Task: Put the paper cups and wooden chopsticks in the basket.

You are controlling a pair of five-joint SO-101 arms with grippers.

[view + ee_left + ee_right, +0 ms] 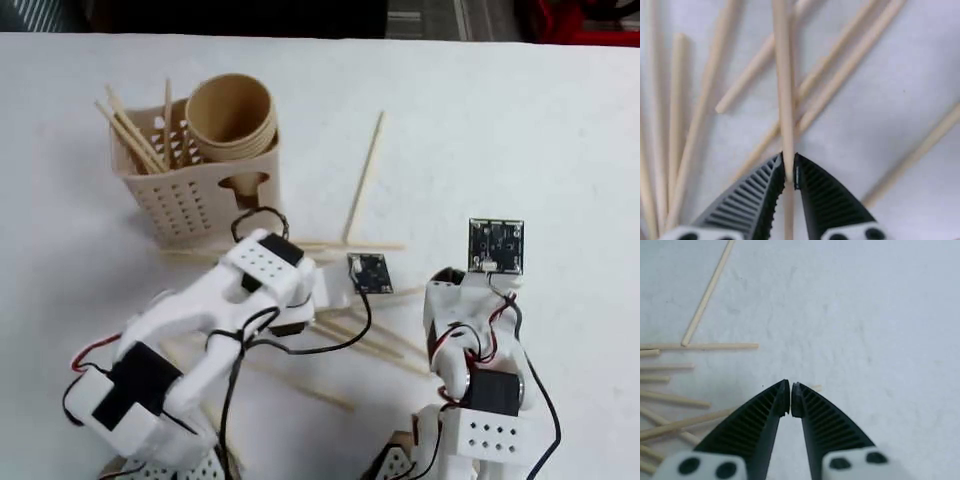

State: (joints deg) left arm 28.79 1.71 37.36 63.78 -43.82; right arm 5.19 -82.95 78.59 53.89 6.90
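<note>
- White desk (pixel 520 130), faintly mottled, carries everything.
- Left arm (pixel 200 320), white plastic looped with black and red wires, leans in from 7 o'clock. In the high view it hides its own jaws and part of the chopstick pile, and its base is cut off.
- Right arm (pixel 475 350) stands at 5 o'clock, base also cut off. Its ribbed black jaws are pressed together on nothing over bare desk, with the pile at its 9 o'clock.
- Basket (pixel 190 205), beige, square-sided and perforated, sits at 10 o'clock.
- Paper cups (pixel 232 115), tan and nested, stand in the basket's 3 o'clock side; their number is unclear.
- Basket chopsticks (pixel 130 135) fan from its 9 o'clock side.
- Loose chopsticks (pixel 380 340), pale round wooden sticks, lie criss-crossed from centre towards 6 o'clock.
- Held chopstick (pixel 783 90) is clamped between the left jaws' tips and runs straight ahead of them, blurred, with its far end cut off.
</note>
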